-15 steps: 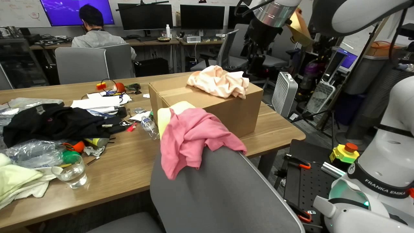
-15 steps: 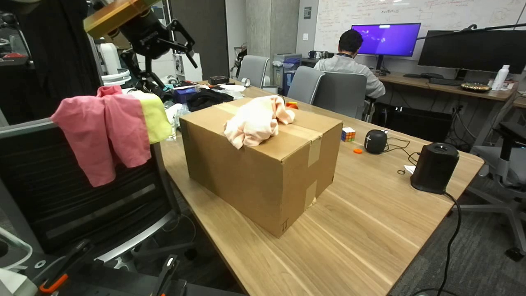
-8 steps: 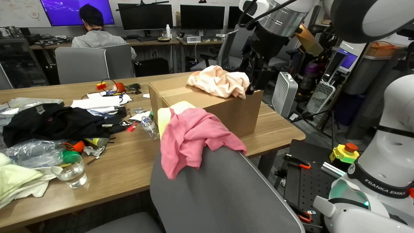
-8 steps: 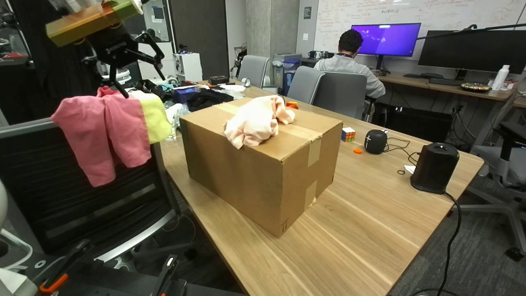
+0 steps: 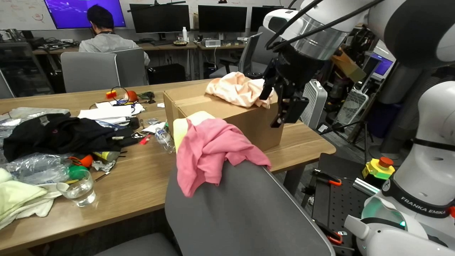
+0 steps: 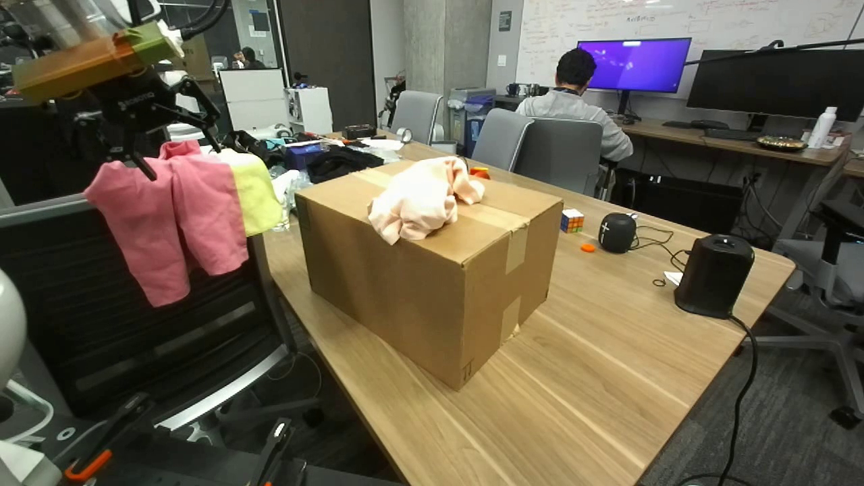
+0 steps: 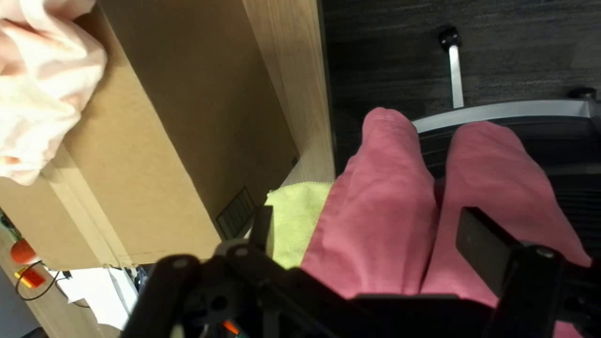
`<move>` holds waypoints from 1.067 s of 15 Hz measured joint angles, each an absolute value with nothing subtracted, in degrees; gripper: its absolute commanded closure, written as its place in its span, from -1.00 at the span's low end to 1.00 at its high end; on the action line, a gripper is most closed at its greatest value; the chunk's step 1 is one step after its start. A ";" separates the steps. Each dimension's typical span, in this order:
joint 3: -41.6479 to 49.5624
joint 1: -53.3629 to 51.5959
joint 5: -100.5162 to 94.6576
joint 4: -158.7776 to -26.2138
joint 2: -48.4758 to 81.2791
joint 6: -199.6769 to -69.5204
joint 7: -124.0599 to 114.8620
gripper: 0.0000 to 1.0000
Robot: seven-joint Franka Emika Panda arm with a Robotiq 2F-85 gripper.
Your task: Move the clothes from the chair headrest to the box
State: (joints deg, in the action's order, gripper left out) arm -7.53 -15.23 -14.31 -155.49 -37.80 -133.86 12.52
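With black fingers (image 7: pixel 481 249) spread wide, hovers in wrist view near pink fabric garment (image 7: pixel 387 211). In an exterior view, shows it and yellow garment (image 5: pixel 181 132) draped over dark grey chair back (image 5: pixel 245 208); in an exterior view, crumpled peach garment (image 6: pixel 422 201) atop brown cardboard box (image 6: pixel 385 290).

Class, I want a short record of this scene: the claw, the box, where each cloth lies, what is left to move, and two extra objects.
Claw: open, holding nothing, touching no cloth
Pink cloth: draped over the top of the chair
Yellow cloth: on the chair top, beside the pink cloth
Peach cloth: crumpled, on the box
Box: closed, on the table
Left to move: pink cloth, yellow cloth
Also on table: glass, cube
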 measured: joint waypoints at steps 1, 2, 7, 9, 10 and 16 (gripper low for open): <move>-7.93 -15.64 -13.21 -155.74 -37.80 -134.50 11.51 -1.00; -8.30 -15.99 -12.00 -155.94 -37.80 -135.16 10.45 -1.00; -10.27 -16.61 -7.54 -157.13 -37.85 -139.57 5.20 -1.00; -11.08 -16.72 -6.17 -157.16 -37.85 -140.85 3.32 -1.00; -11.49 -16.76 -5.60 -157.13 -37.85 -141.38 2.40 -1.00; -13.97 -17.62 -2.85 -157.10 -37.91 -143.03 -2.26 -1.00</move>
State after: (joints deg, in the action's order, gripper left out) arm -13.97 -17.62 -2.85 -157.10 -37.91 -143.03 -2.26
